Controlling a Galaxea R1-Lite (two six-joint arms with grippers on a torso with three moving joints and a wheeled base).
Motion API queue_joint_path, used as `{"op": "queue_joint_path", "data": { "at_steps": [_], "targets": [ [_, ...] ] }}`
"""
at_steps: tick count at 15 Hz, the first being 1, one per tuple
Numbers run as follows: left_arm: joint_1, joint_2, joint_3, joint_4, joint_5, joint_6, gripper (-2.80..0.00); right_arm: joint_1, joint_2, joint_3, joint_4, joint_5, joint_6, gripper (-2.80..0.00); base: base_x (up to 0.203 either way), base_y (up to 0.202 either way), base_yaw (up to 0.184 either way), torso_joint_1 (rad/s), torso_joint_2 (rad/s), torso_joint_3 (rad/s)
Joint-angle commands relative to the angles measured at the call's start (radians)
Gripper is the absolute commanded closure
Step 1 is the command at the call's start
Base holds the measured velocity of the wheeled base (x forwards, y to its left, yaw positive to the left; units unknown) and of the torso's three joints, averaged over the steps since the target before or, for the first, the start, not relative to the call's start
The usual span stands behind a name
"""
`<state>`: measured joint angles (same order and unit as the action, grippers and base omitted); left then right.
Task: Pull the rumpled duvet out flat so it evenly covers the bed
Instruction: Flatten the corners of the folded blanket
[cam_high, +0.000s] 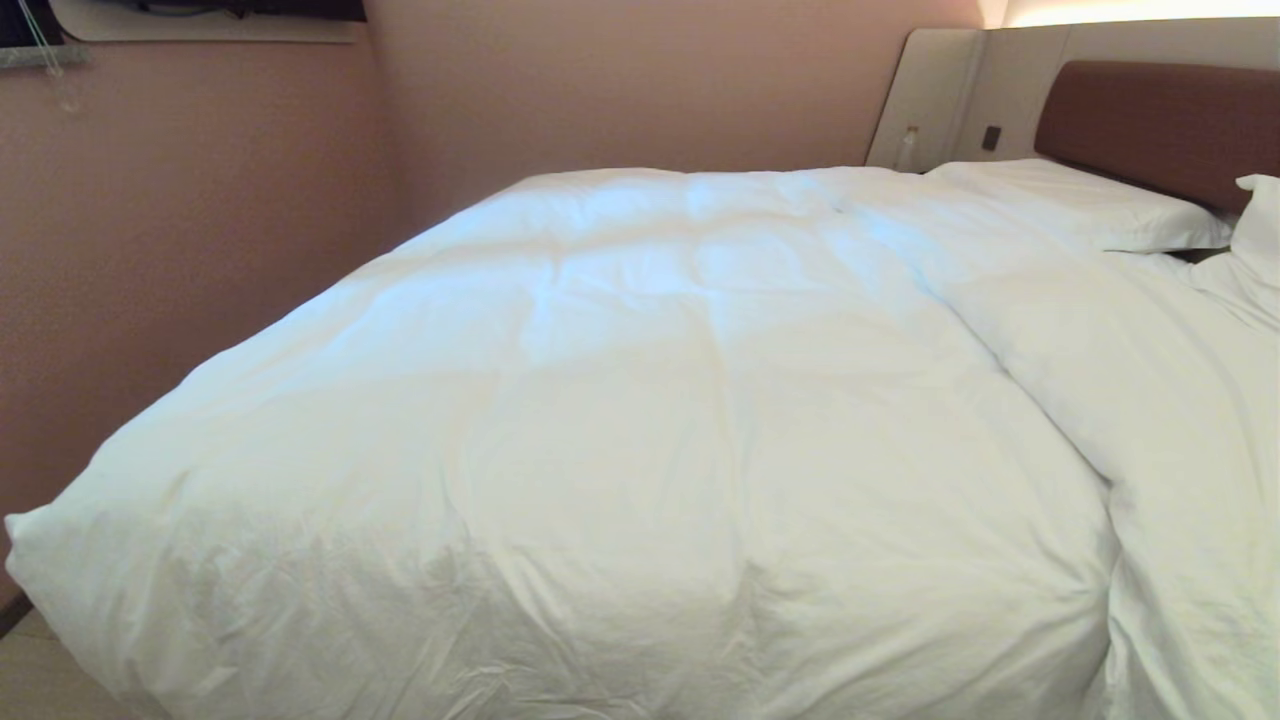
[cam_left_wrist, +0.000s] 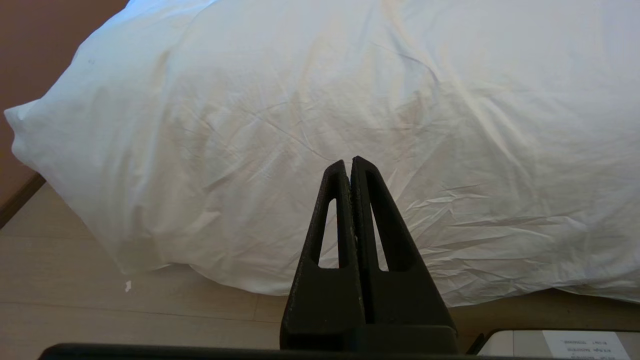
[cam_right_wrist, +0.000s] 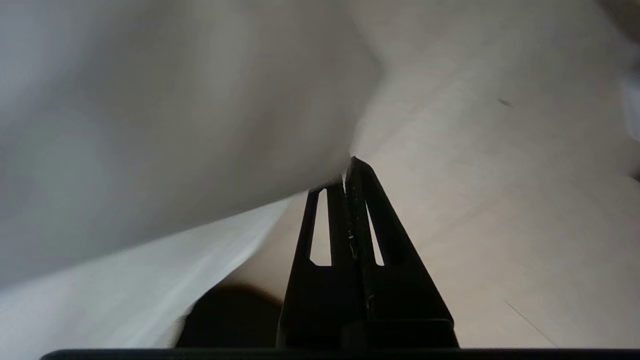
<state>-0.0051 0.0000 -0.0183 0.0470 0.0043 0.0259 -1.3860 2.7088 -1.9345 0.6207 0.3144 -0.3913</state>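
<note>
Where creased cotton bunches, right pincer (cam_right_wrist: 350, 167) clenched on puffy white duvet (cam_right_wrist: 175, 125); left pincer (cam_left_wrist: 349, 167) clamped empty.

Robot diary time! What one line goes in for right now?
right gripper: shut, pinching duvet fabric | left gripper: shut, empty, off the duvet's foot end | duvet: folded ridge near pillow side

The bed (cam_high: 1160, 130) has a brown padded headboard set in beige panels. A puffy white duvet (cam_high: 620, 420) lies over it, its creased near edge hanging toward the pale wood floor (cam_left_wrist: 75, 300). White pillows (cam_high: 1080, 205) rest by the headboard.
</note>
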Motion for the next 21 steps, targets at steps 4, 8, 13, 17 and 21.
{"op": "queue_joint_path", "data": {
  "at_steps": [4, 8, 13, 17, 21],
  "targets": [
    [0.000, 0.000, 0.000, 0.001, 0.000, 0.000, 0.00, 0.007, 0.057, 0.000, -0.105, -0.159, -0.001, 0.00, 0.000, 0.000, 0.000, 0.000, 0.00, 0.000],
    [0.001, 0.000, 0.000, 0.001, 0.000, 0.000, 0.00, -0.012, -0.034, 0.009, 0.057, 0.028, -0.040, 0.00, 0.000, 0.000, 0.000, 0.000, 0.00, 0.000],
    [0.001, 0.000, 0.000, 0.001, 0.000, 0.000, 0.00, -0.053, -0.192, 0.009, 0.543, 0.285, -0.319, 0.00, 0.000, 0.000, 0.000, 0.000, 0.00, 0.000],
    [0.001, 0.000, 0.000, 0.001, 0.000, 0.000, 0.00, -0.042, -0.218, 0.011, 0.615, 0.387, -0.353, 0.00, 0.000, 0.000, 0.000, 0.000, 0.00, 0.000],
    [0.001, 0.000, 0.000, 0.001, 0.000, 0.000, 0.00, -0.010, -0.225, 0.012, 0.654, 0.385, -0.397, 0.00, 0.000, 0.000, 0.000, 0.000, 0.00, 0.000]
  ]
}}
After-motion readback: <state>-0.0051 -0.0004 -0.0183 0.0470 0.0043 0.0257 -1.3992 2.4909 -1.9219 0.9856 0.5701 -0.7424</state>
